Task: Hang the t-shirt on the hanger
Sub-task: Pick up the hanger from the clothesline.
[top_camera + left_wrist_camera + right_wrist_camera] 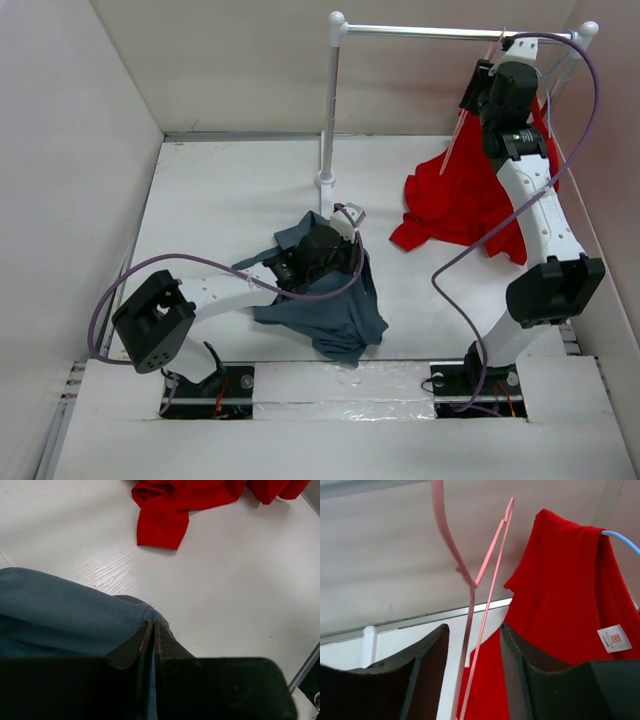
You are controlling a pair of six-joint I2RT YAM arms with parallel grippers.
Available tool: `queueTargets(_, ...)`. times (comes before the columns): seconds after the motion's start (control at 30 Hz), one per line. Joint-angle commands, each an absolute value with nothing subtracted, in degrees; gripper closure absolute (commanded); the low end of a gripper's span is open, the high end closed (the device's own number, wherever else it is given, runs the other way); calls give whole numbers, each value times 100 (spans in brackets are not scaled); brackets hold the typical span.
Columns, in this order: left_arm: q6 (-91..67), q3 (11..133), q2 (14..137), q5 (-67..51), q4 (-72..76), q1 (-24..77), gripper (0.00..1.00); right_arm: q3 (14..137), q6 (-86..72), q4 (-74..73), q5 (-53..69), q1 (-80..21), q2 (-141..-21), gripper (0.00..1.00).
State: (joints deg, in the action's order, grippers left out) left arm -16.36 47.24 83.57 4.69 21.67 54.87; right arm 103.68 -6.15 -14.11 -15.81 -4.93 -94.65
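Top view: the t-shirt (330,305) lies crumpled on the tabletop (220,200), with the left pincer (347,222) at its 12 o'clock edge. The right pincer (478,88) is raised beside the rail (440,31).

Left wrist: the pincer is pinched tight on a fold of blue cloth (the red shirt (165,515) lies at 12 o'clock).

Right wrist: the pincer is partly open, with the hanger (471,586) wires between the jaws.

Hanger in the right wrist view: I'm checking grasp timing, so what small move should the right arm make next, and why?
Probably close the right gripper on the hanger: its jaws stand open with the pink wire between them, unclamped, while the left gripper is shut on the t-shirt.
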Motion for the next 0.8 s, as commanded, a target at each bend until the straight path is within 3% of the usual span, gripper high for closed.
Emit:
queueTargets(0.0, -1626, 4667, 8112, 387, 2469, 5467, 100, 10836, -361, -1195, -1845, -527, -9579, 51)
queueTargets(0.2, -1617, 4676, 8139, 378, 2452, 5467, 100, 10872, -184, -1064, -2153, -642, -9598, 91)
queueTargets(0.3, -1600, 4684, 8139, 395, 2478, 5467, 100, 10758, -115, -985, -2241, -703, -9449, 100)
queueTargets(0.77, -1635, 4658, 8077, 527, 2443, 5467, 100, 9511, -439, -229, -1661, -703, -8086, 100)
